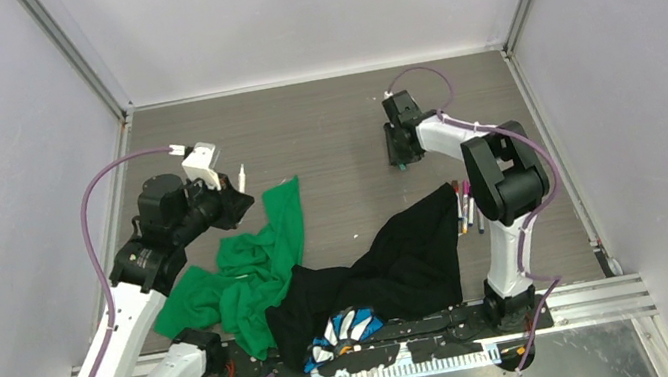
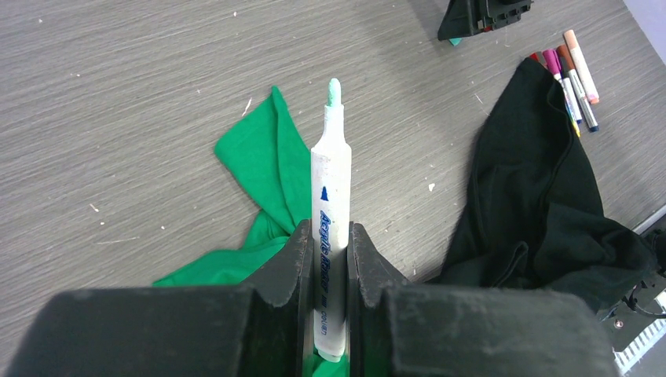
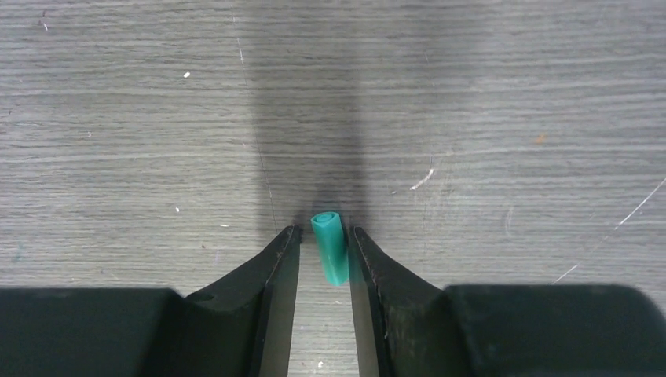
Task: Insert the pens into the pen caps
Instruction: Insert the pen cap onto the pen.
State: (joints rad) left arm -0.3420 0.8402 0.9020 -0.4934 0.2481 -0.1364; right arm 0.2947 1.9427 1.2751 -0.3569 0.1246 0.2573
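My left gripper point(image 2: 328, 229) is shut on a white pen point(image 2: 333, 181) with a bare teal tip that points away from the wrist. In the top view this pen point(image 1: 241, 175) is held above the table's left side. On the far right of the table, my right gripper point(image 3: 323, 228) is down at the surface with a small teal pen cap point(image 3: 331, 245) lying between its fingers. The cap rests against the right finger, and a gap shows on the left side. Several capped pens point(image 1: 464, 206) lie together beside the right arm.
A green cloth point(image 1: 260, 261) lies crumpled at centre left. Beside it a black cloth point(image 1: 402, 259) spreads towards the pens. A blue and white item point(image 1: 347, 330) sits at the near edge between the arm bases. Grey walls enclose the table.
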